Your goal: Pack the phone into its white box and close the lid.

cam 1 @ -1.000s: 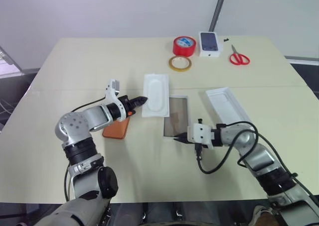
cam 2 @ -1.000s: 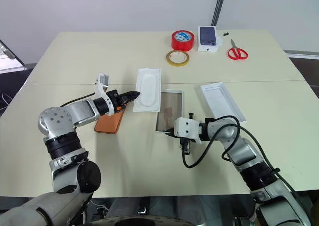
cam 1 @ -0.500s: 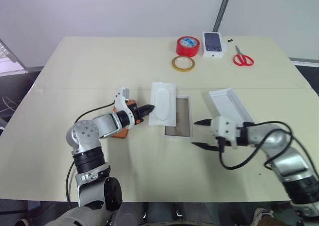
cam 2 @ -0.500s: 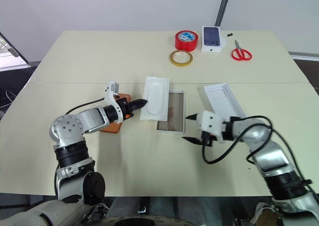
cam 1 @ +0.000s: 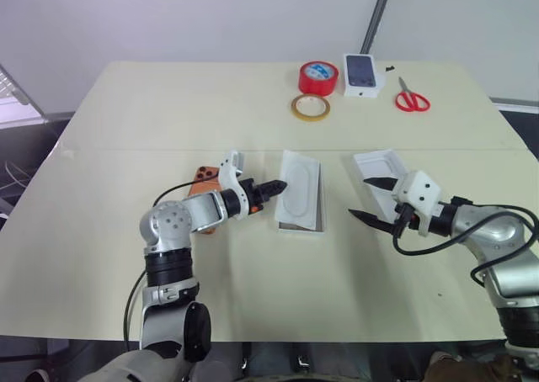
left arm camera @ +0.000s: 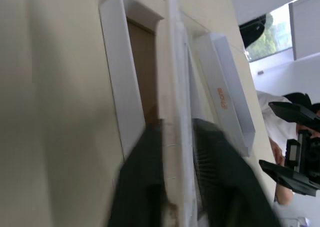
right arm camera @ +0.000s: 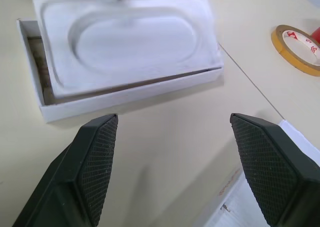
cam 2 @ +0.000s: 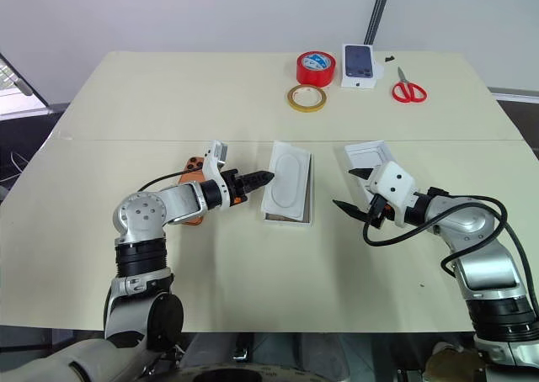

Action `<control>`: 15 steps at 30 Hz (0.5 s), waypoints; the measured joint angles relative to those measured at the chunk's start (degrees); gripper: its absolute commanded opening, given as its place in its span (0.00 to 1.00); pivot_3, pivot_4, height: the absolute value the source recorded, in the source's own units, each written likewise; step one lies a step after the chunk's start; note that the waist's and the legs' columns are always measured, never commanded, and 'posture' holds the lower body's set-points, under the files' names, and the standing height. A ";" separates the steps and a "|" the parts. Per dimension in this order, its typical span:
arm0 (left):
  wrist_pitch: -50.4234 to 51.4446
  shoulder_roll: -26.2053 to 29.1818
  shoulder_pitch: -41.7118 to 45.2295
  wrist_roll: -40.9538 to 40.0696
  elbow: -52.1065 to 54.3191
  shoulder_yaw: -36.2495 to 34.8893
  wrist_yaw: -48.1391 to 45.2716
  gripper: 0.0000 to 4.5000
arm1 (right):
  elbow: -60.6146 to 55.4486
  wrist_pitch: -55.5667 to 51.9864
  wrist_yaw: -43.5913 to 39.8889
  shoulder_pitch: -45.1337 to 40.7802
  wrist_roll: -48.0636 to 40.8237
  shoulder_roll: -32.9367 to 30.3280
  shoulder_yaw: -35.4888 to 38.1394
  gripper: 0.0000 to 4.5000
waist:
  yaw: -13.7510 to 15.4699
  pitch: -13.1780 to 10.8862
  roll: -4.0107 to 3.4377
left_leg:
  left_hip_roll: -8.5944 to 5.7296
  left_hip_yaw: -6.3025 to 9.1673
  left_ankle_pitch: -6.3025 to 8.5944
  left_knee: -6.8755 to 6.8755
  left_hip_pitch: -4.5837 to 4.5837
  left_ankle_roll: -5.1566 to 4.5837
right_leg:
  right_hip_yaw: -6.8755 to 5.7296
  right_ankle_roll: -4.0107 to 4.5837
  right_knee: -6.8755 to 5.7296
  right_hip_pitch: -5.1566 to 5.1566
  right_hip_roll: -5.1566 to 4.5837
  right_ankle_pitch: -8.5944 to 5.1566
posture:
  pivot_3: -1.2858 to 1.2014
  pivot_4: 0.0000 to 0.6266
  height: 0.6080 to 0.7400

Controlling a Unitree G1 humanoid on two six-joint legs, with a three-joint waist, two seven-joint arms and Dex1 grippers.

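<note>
From the head, looking down on the table point(cam 1: 126, 104): easy to make out the orange phone point(cam 1: 200, 177), its two ends showing on either side of the left arm. Beside it, the white box point(cam 1: 299, 225), covered almost wholly by a white insert point(cam 1: 301, 188) lying on top, with the near rim peeping out. At the insert's edge, the left gripper point(cam 1: 280, 184), too slim from here to judge its gap. To the right, apart from the box, the lid point(cam 1: 376, 161), open side up, near end hidden by the right gripper point(cam 1: 358, 197), spread wide and holding nothing. At the far edge, a red tape roll point(cam 1: 317, 76), a yellow tape ring point(cam 1: 309, 107), scissors point(cam 1: 412, 102) and a small box point(cam 1: 360, 70). From the left wrist: blurred, fingers point(left arm camera: 145, 187) parted a little, either side of the insert's thin edge; impossible to say whether pressing on it. Beyond, the brown floor of the box and the lid's side wall. From the right wrist: both fingers point(right arm camera: 95, 157) far apart over bare tabletop, insert lying askew on the box ahead, the lid cut off at the corner.
</note>
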State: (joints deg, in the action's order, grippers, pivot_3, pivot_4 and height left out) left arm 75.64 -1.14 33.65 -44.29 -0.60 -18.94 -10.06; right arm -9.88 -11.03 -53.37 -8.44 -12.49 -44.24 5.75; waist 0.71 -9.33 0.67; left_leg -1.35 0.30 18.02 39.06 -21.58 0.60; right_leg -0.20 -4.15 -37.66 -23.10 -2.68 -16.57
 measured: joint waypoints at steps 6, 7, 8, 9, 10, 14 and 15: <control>-0.17 3.48 0.45 -1.96 1.93 -0.29 -2.19 0.93 | 1.31 -0.68 1.51 -4.12 -0.25 3.19 -1.16 0.84 | -0.48 0.00 -0.01 | 0.00 0.00 -0.03 -0.01 0.02 0.05 | 0.00 0.00 -0.03 -0.03 0.01 0.00 | 0.52 0.24 1.00; -0.63 4.56 0.48 -2.11 2.84 0.12 -3.00 0.93 | 1.44 -1.40 2.17 -5.62 -0.59 4.51 -1.34 0.84 | -0.55 -0.01 0.00 | 0.01 0.00 -0.04 -0.01 0.03 0.07 | 0.00 0.00 -0.06 -0.04 0.01 0.00 | 0.52 0.24 1.00; -2.46 6.76 0.29 -1.74 4.22 1.43 -4.59 0.94 | 1.82 -2.79 3.44 -7.98 -1.40 6.71 -1.73 0.78 | -0.75 -0.01 0.00 | 0.02 0.00 -0.06 -0.04 0.03 0.10 | 0.00 0.00 -0.08 -0.06 0.02 0.00 | 0.52 0.24 1.00; -4.55 8.56 0.12 -0.67 5.12 2.73 -5.77 0.94 | 2.26 -3.53 4.47 -9.64 -1.83 8.45 -2.21 0.71 | -0.80 0.01 -0.03 | 0.01 0.00 -0.07 -0.06 0.04 0.12 | 0.00 0.00 -0.08 -0.06 0.02 0.00 | 0.52 0.24 1.00; -9.07 10.92 -0.66 1.63 6.27 4.90 -7.64 0.94 | 2.85 -4.13 5.48 -11.39 -1.98 10.54 -2.90 0.64 | -1.03 0.01 -0.03 | 0.01 0.00 -0.08 -0.08 0.05 0.14 | 0.00 0.01 -0.09 -0.06 0.02 0.00 | 0.52 0.24 1.00; -29.08 21.47 -5.77 12.92 6.94 13.25 -17.69 0.94 | 5.13 -3.46 8.25 -14.72 1.74 14.70 -9.18 0.17 | -1.42 0.00 -0.09 | 0.00 -0.02 -0.08 -0.15 0.05 0.14 | 0.02 0.03 -0.04 -0.09 0.01 -0.01 | 0.52 0.24 1.00; -34.50 24.50 -7.46 15.64 5.99 14.85 -21.24 0.94 | 6.67 -2.43 9.02 -15.19 4.11 15.41 -11.55 0.07 | -1.49 0.00 -0.10 | 0.00 -0.05 -0.08 -0.18 0.04 0.14 | 0.04 0.04 -0.03 -0.13 0.01 -0.01 | 0.52 0.24 1.00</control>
State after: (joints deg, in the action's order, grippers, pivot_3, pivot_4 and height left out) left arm 41.15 23.36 26.19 -28.64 5.39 -4.09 -31.30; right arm -3.22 -13.46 -44.35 -23.62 -8.38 -28.83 -5.80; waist -0.78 -9.33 0.58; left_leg -1.36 0.25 17.94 38.88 -21.54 0.74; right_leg -0.16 -4.10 -37.69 -23.23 -2.67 -16.59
